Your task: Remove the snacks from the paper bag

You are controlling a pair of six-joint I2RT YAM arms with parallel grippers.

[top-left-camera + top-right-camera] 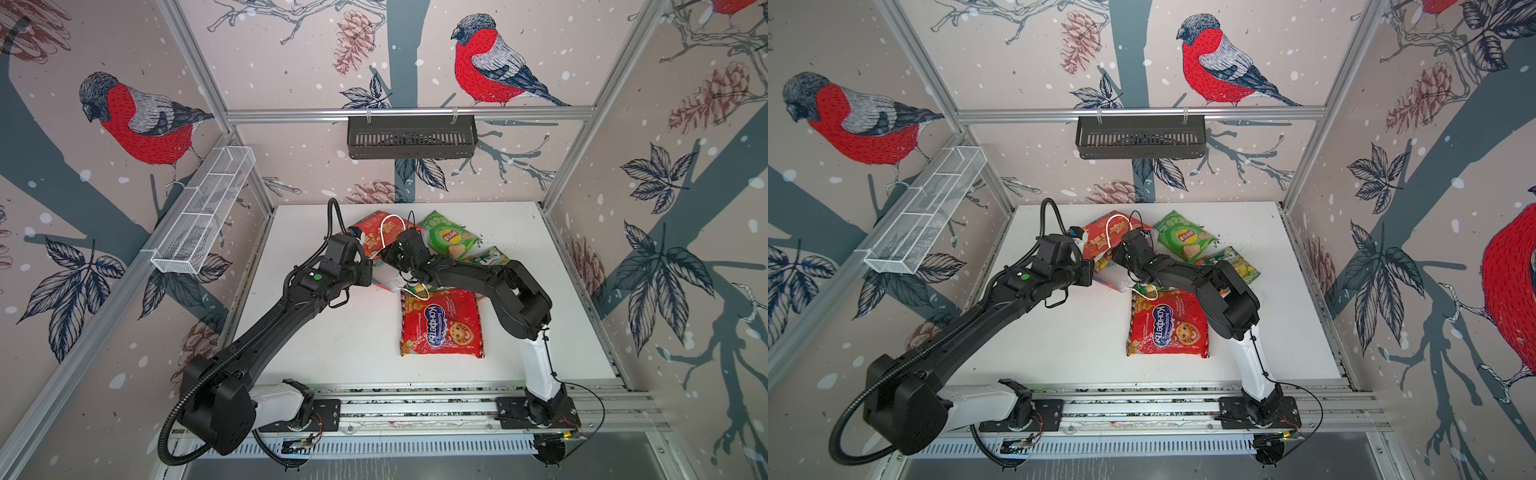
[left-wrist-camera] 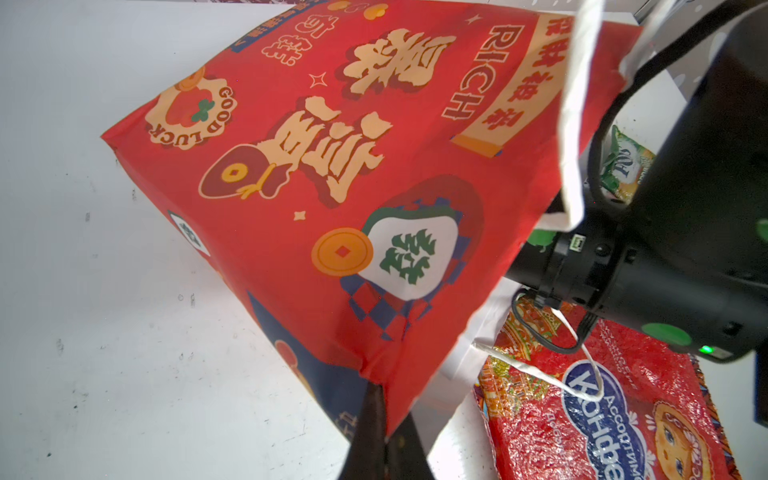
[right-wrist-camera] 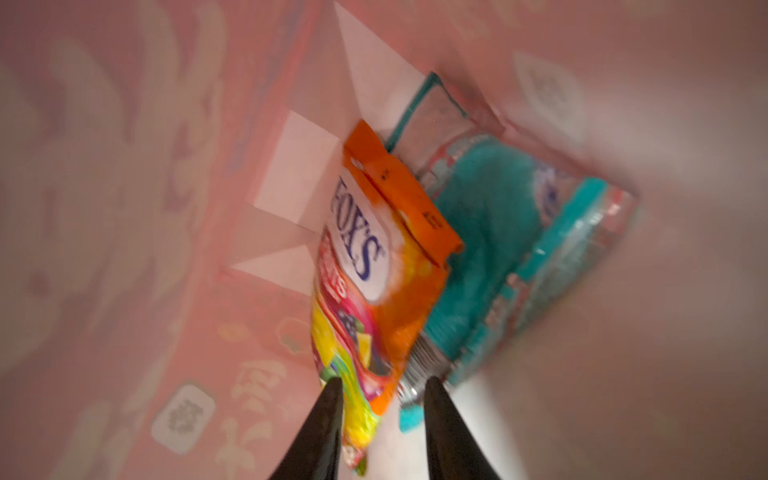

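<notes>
Inside the paper bag (image 3: 124, 208), the right gripper (image 3: 382, 388) stands with its jaws partly open, one black finger on each side of the near end of an orange Fox's candy pack (image 3: 395, 257). Whether either finger touches the pack cannot be told through the blur. Just beyond that pack, deeper in the bag, lies a teal packet (image 3: 498, 232).

The left gripper (image 2: 380, 409) is clamped tight on a corner of the bag, pinching the red paper between its fingertips. The bag lies over on its side on the white table (image 1: 332, 332), its mouth turned toward the right arm.

In both top views the right wrist is sunk in that mouth, hiding its fingers. Already out are three snacks. The large red packet (image 1: 440, 322) lies flat just beneath the right forearm. The green chip bag (image 1: 451, 239) sits beside the right wrist, on the side away from the left gripper. A small green Fox's pack (image 1: 490, 255) lies near the right elbow. A white cord handle (image 2: 577, 104) crosses in front of the right wrist.
</notes>
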